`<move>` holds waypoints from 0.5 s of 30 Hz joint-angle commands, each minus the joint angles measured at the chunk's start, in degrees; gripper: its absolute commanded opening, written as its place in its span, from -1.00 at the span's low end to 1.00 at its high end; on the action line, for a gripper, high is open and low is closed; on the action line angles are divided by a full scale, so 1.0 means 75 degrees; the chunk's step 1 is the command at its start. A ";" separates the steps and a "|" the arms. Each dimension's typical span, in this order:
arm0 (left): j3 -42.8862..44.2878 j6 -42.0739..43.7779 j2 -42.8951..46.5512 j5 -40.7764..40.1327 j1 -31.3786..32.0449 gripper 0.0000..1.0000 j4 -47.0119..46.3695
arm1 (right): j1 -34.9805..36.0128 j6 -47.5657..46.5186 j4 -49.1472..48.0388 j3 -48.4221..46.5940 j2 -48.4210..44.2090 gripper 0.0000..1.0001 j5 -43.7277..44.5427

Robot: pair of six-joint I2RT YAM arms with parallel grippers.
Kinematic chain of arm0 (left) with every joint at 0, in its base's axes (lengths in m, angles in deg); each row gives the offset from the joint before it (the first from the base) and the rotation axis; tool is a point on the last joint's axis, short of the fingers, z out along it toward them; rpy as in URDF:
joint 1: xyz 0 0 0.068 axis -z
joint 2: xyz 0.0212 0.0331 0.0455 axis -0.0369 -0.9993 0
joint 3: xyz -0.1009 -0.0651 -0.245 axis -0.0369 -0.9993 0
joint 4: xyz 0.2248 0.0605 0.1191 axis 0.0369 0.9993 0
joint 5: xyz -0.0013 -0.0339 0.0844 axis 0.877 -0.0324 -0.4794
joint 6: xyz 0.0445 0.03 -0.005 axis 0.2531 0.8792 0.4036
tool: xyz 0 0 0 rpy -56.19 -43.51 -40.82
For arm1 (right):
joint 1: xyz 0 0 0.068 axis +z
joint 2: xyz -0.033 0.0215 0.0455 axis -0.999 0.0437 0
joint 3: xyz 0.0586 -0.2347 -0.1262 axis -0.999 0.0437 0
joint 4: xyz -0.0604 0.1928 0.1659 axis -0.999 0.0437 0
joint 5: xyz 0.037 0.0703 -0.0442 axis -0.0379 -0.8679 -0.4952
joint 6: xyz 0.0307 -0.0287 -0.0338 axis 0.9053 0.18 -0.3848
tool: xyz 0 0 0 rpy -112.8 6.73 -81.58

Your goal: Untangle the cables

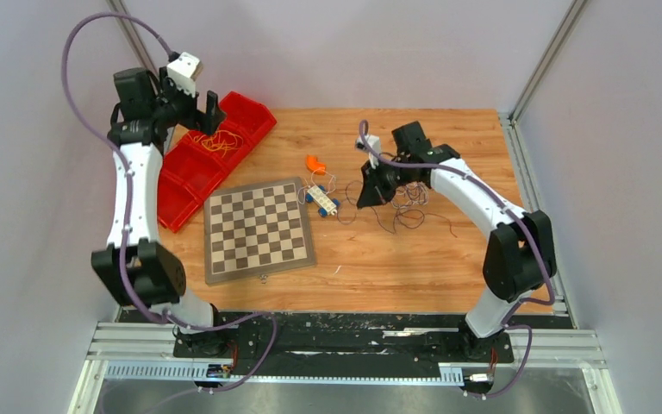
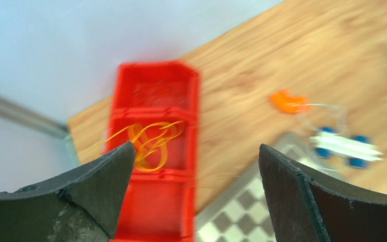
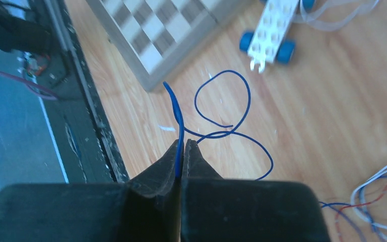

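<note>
Right fingers (image 3: 167, 166) pinch a blue cable (image 3: 243, 103) — its loops trail toward the tangle (image 1: 411, 207) (right arm nearer). Left fingers (image 2: 101, 181) gape over the yellow cable (image 2: 151, 145) in the red bin (image 2: 156, 206).

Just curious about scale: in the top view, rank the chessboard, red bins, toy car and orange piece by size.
1. The chessboard and red bins, too close to rank: an arm hides part of the bins.
2. The toy car.
3. Smallest: the orange piece.
</note>
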 commanded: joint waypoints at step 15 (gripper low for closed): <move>-0.5383 -0.4016 0.4494 0.2167 0.3884 1.00 -0.4021 | 0.0458 0.1996 -0.0884 -0.3272 -0.1033 -1.00 -0.2104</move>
